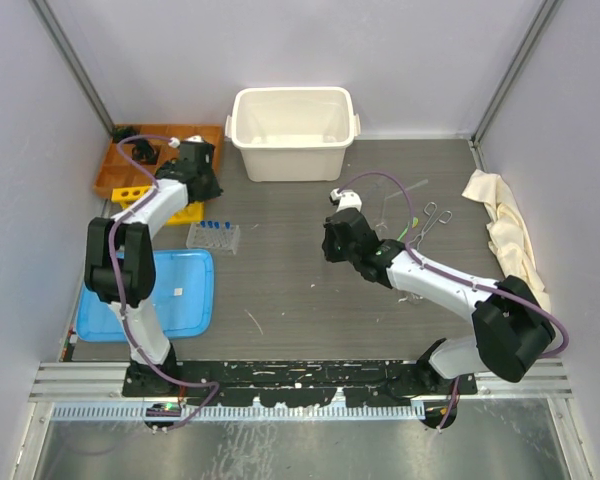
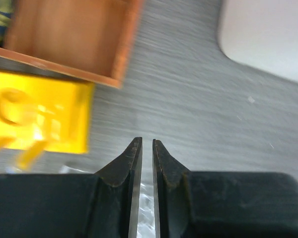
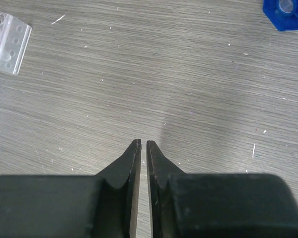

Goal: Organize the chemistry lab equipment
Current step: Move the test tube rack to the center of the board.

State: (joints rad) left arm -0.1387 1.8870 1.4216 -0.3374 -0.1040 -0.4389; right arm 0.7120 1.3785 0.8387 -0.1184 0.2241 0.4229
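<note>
My left gripper (image 1: 206,168) (image 2: 147,141) is at the far left, over the table beside the yellow holed tube rack (image 1: 185,212) (image 2: 37,116). Its jaws are together with a thin slit and nothing shows between the tips. My right gripper (image 1: 332,245) (image 3: 143,143) is shut and empty, low over bare table mid-scene. A clear rack holding tiny blue caps (image 1: 213,236) lies between the arms; a clear holed rack (image 3: 7,42) shows in the right wrist view. Metal forceps (image 1: 435,218), a green spoon (image 1: 411,229) and thin glass tubes (image 1: 386,208) lie at the right.
An orange tray of black parts (image 1: 115,170) (image 2: 72,37) stands at the back left and a white bin (image 1: 293,135) (image 2: 268,34) at the back centre. A blue tray (image 1: 185,292) lies near left, a cream cloth (image 1: 505,225) at the right. A blue plastic piece (image 3: 288,14) shows ahead of the right gripper.
</note>
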